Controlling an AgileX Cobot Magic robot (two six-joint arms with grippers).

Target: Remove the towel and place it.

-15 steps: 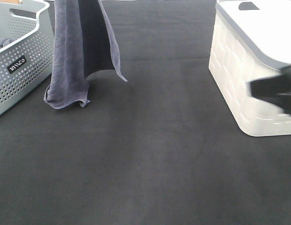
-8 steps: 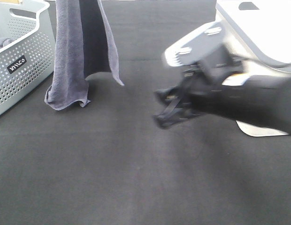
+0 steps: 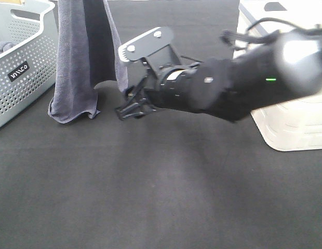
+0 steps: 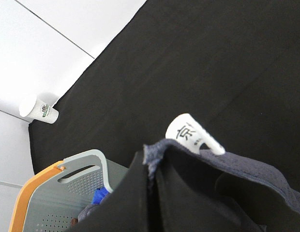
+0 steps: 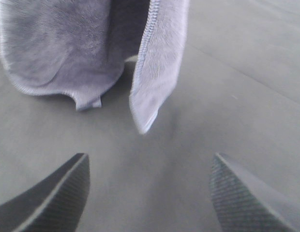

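Partway, by the look of it; got the towel [image 3: 72, 62] hanging over the counter [image 3: 166, 207] just beside the grey basket [image 3: 26, 67], lower hem touching down; not yet spread or placed. Clenched on its upper edge by the white tag [image 4: 191, 134] with the left hand [image 4: 152, 179], somewhere above and beside the basket; spread wide with the right hand [image 3: 131, 106], on the towel's side away from the basket, grasping nothing, free hanging corner [image 5: 155, 72] ahead of the fingers [image 5: 48, 193], apart from both. Probably left to do: catch that corner, stretch out, lay down. Plenty of bare counter away from the basket; white bin [image 3: 285, 124] well apart from it, behind the right arm; worth minding the basket rim.
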